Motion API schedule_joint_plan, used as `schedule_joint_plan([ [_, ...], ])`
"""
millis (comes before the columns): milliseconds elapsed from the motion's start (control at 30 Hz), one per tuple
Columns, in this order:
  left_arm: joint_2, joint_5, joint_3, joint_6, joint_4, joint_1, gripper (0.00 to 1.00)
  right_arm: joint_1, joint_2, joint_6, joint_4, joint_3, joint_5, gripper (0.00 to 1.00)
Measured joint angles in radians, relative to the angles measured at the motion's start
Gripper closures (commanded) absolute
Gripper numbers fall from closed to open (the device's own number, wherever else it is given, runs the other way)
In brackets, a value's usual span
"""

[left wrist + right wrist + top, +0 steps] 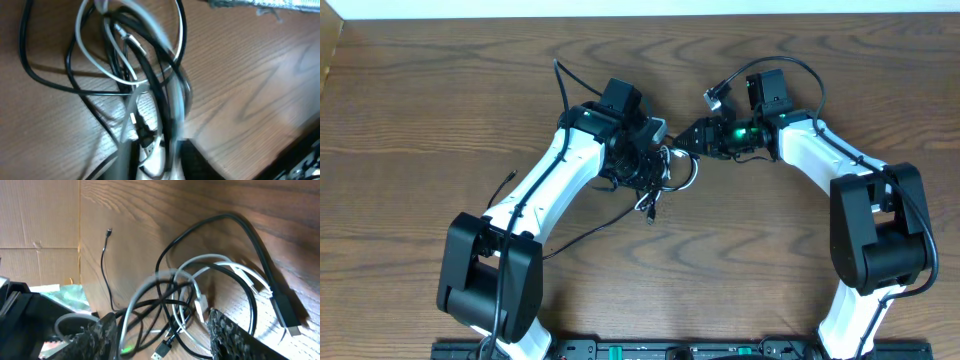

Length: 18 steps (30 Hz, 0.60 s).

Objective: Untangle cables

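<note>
The cables (pixel 656 178) lie in one knot at mid-table between both arms: a white loop (pixel 79 45) threaded through black cords (pixel 30 70). My left gripper (pixel 653 138) is over the knot's top. In the blurred left wrist view its jaws stand close together on several strands (pixel 150 145). My right gripper (pixel 684 140) is at the knot's right side and stands open (pixel 167 340). The white loop (pixel 200 260), a black USB plug (pixel 159 352) and other strands hang above the table between its fingers. A thicker black cord ends in a plug (pixel 287 315) to the right.
One thin black cord runs out of the knot toward the table's left side and ends in a small plug (pixel 109 231). Another thin black strand (pixel 580 235) trails toward the left arm's base. Cardboard (pixel 40 230) borders the table's left edge.
</note>
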Motion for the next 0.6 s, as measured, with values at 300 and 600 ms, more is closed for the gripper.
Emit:
schedule_joint_plan([
  [300, 0.000, 0.001, 0.000, -0.006, 0.000, 0.000, 0.59, 0.000, 0.000, 0.009, -0.014, 0.000, 0.000, 0.55],
  [600, 0.000, 0.001, 0.000, -0.003, 0.000, 0.000, 0.92, 0.009, 0.000, 0.014, -0.022, 0.000, 0.001, 0.67],
])
